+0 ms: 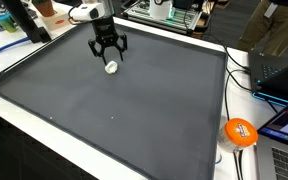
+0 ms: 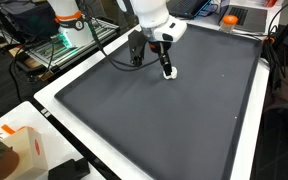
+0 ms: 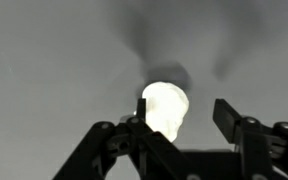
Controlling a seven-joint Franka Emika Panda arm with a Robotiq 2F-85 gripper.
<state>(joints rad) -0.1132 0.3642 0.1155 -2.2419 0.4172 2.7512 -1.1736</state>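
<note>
- The small white object [image 1: 111,67] lies on the dark grey mat [image 1: 134,115], near the mat's far edge in an exterior view and well away from the other edges. Its shape is hard to tell: rounded and pale, glaring bright in the wrist view [image 3: 164,108].
- It rests on the mat in every view. Nothing shows it raised or tilted off the surface.
- The gripper [image 1: 109,55] hangs straight over it, pointing down, with the object under the gap between the fingers [image 1: 121,47].
- The fingers are spread, not pressed together. In the wrist view the object sits off-centre in the gap, right against one finger and perhaps touching it. The other finger [image 3: 234,120] stands apart from it with bare mat between.
- As I judge it, the approach and the lowering over the object are done. The pinch is not: only one side can be in contact, and the object is not yet gripped or lifted.
- The mat covers most of the desk [image 1: 84,150], whose white rim shows round it in both exterior views.
- Off the mat, near a desk corner, sits a clear jar with an orange lid [image 1: 240,132], well apart from the gripper, with dark cables just beside it.
</note>
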